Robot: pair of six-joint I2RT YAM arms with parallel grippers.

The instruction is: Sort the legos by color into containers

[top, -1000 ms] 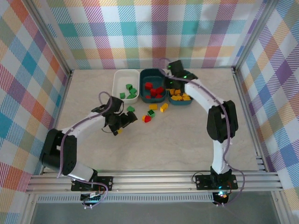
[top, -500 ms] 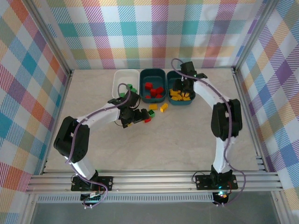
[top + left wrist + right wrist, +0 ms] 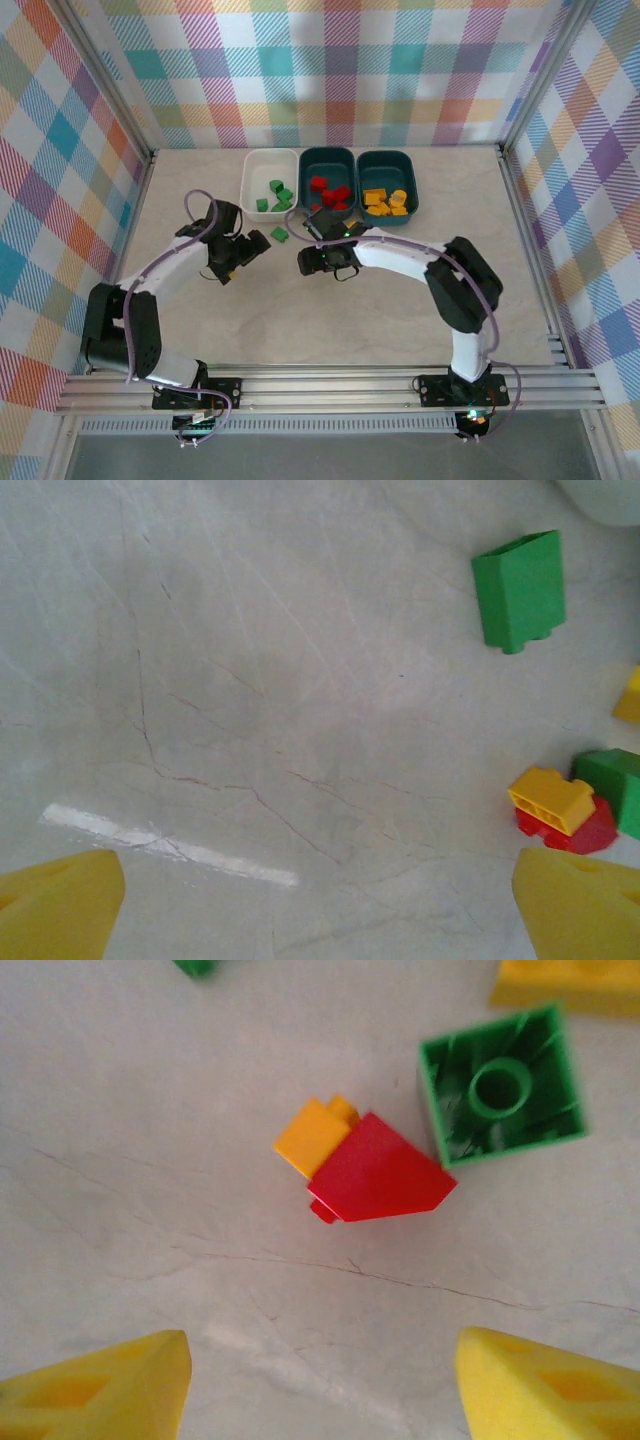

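The left fingers (image 3: 60,905) are standing wide apart above bare worktop (image 3: 250,680), gripping nothing. Ahead of them I am seeing a loose green lego (image 3: 518,590) lying on its side. Toward the lower right, a yellow lego (image 3: 550,798) is lying against a red lego (image 3: 588,835).

The right fingers (image 3: 100,1390) are likewise spread wide, with nothing between them. That pair is lying just ahead of them, and an upturned green lego (image 3: 500,1090) is resting just beside the red one, hollow side up.

From above, I am reading three containers standing side by side at the far edge of the worktop. The white container (image 3: 249,172) is holding green legos (image 3: 277,191). The middle teal container (image 3: 328,152) is holding red legos (image 3: 330,190). The right teal container (image 3: 387,153) is holding yellow-orange legos (image 3: 385,202).
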